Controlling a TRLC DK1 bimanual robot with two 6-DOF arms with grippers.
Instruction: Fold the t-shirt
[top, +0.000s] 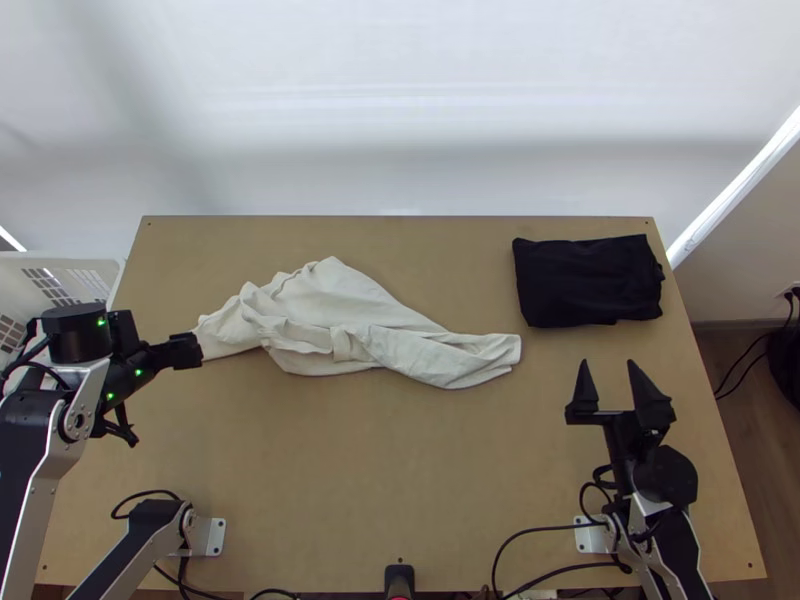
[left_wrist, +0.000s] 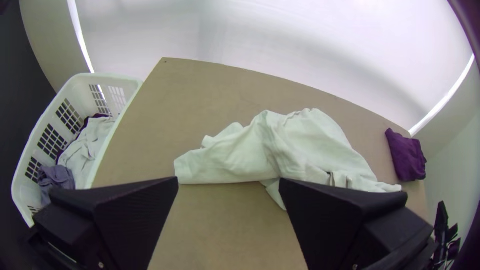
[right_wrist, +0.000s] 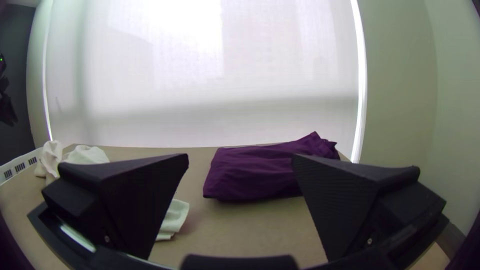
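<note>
Well, the bunched off-white fabric t-shirt (top: 350, 325) lies left of the folded dark cloth (top: 590, 282). Probably light and limp, I'd pinch an outer edge, perhaps a hem. My left gripper (left_wrist: 229, 179), well apart from that cloth, and right gripper (right_wrist: 240, 155), nearer, gape wide, empty.

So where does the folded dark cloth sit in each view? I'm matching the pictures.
Top view: the folded dark cloth lies near the far right corner of the table.
Left wrist view: beyond the pale cloth, near the table's edge.
Right wrist view: framed by the right pincer, partly behind one finger.
Shared landmark: the pale cloth.
</note>
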